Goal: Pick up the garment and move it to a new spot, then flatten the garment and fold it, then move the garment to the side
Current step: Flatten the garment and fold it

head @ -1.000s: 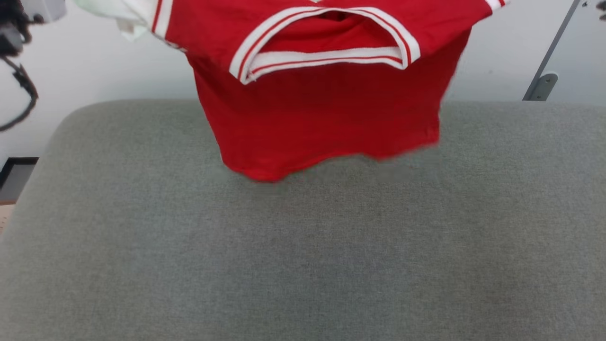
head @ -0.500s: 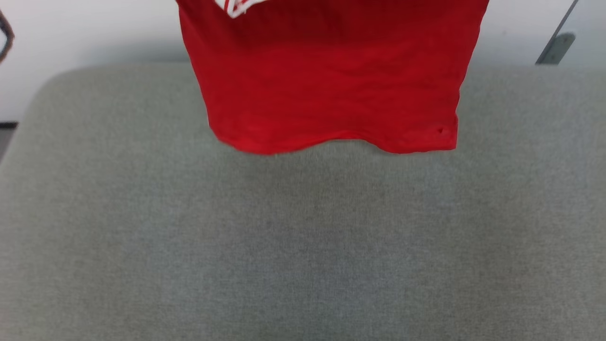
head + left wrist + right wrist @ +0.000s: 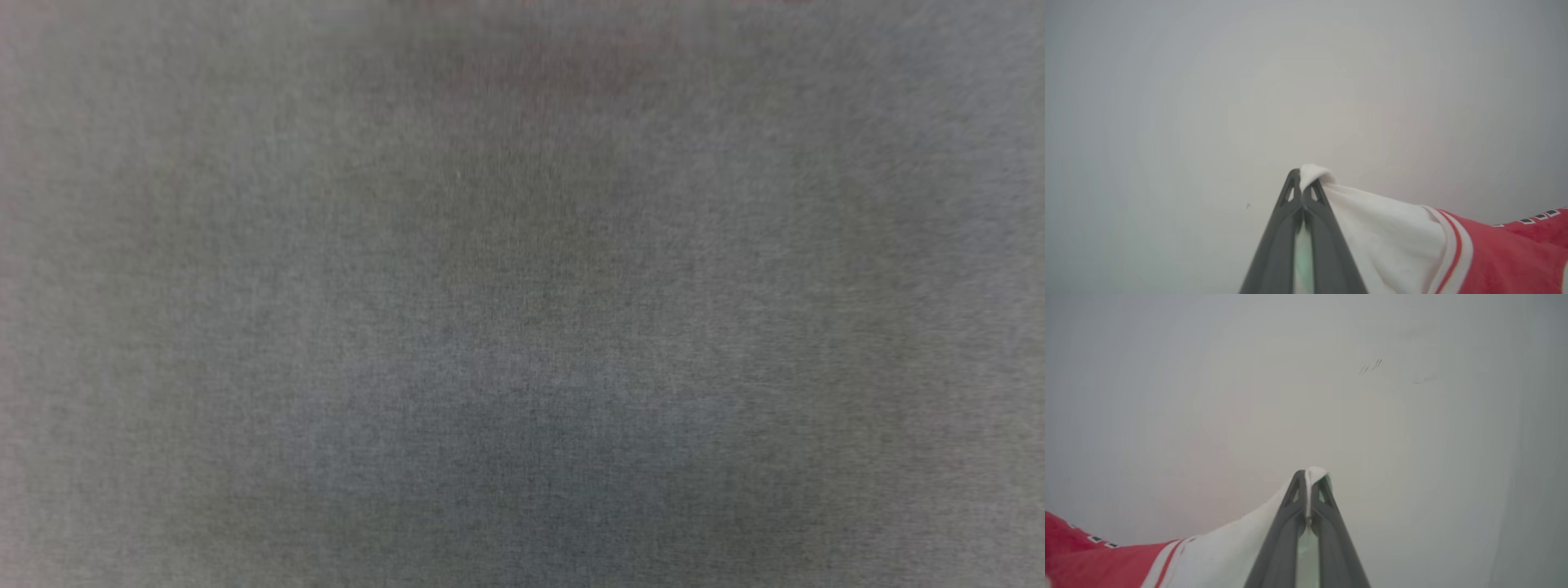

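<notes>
Downward the head camera has tipped since a second ago, onto the grey padded surface (image 3: 522, 327). Left claw (image 3: 1302, 181) and right claw (image 3: 1309, 478) each clamp a white sleeve of the garment (image 3: 1502, 257), stretched between them before a pale wall.

An indoor room, kind unclear: grey woven upholstery-like fabric surface (image 3: 522, 327) at the head view's centre, plain pale grey wall (image 3: 1208, 81) in the wrist views' upper halves.
</notes>
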Controlling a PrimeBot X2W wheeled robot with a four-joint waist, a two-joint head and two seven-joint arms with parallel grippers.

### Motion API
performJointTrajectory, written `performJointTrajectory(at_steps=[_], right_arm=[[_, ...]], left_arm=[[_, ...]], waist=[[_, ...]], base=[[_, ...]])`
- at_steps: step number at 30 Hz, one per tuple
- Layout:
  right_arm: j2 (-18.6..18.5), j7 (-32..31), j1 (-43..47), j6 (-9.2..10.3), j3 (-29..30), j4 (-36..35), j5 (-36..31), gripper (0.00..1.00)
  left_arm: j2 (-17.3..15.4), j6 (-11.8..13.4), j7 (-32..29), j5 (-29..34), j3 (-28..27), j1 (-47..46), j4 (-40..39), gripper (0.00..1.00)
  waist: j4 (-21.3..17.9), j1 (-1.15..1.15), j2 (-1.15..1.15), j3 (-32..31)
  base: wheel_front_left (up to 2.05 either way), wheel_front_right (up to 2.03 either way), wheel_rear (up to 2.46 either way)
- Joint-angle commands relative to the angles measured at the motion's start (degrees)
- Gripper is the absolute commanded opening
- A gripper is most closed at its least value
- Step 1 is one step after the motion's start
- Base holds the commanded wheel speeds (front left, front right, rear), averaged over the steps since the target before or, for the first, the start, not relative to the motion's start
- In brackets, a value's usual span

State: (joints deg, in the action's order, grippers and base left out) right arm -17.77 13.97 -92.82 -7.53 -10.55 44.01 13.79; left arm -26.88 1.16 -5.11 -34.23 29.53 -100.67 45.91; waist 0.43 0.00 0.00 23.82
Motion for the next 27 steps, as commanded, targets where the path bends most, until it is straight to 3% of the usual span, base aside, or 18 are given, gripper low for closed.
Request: performJointTrajectory(at_steps=[1, 5, 9, 13, 19, 24, 27], right_arm=[[-0.3, 1.0, -0.5, 0.09, 0.0, -0.4, -4.9, 0.00], [-1.0, 1.1, 6.2, 0.10, -1.3, -5.5, -9.9, 0.00], [-1.7, 1.2, 10.6, 0.10, -3.8, -4.7, -6.9, 0.00], [-2.8, 0.0, 18.1, 0.10, -6.8, -2.1, 3.3, 0.00], [-7.1, -10.2, 27.6, 0.10, -11.3, -7.1, 19.6, 0.00], [-12.5, -20.1, 37.1, 0.10, -14.1, -13.7, 27.6, 0.00], [-14.7, -25.4, 44.0, 0.10, -14.3, -17.8, 31.1, 0.00]], left_arm=[[0.7, 0.6, 6.5, 1.8, 0.1, -1.0, 1.2, 0.00], [1.8, -1.0, 13.4, 2.7, 1.0, 1.3, 4.8, 0.00], [2.3, -2.8, 14.0, 3.0, 3.0, 5.5, 7.3, 0.00], [2.3, -4.6, 10.0, 0.5, 3.4, 12.5, 9.8, 0.00], [0.4, -5.8, 1.6, -3.5, 3.4, 22.8, 8.4, 0.00], [-2.4, -6.2, -5.8, -5.6, 4.8, 33.2, 2.0, 0.00], [-4.7, -5.1, -9.9, -7.4, 5.4, 40.9, -5.1, 0.00]], waist=[[1.9, 0.00, 0.00, 6.2], [3.2, 0.00, 0.00, 6.2], [3.7, 0.00, 0.00, 4.3], [4.1, 0.00, 0.00, 0.7], [3.7, 0.00, 0.00, -4.5], [3.3, 0.00, 0.00, -8.5], [3.1, 0.00, 0.00, -10.6]], base=[[0.00, 0.00, 0.00], [0.00, 0.00, 0.00], [0.00, 0.00, 0.00], [0.00, 0.00, 0.00], [0.00, 0.00, 0.00], [0.00, 0.00, 0.00], [0.00, 0.00, 0.00]])
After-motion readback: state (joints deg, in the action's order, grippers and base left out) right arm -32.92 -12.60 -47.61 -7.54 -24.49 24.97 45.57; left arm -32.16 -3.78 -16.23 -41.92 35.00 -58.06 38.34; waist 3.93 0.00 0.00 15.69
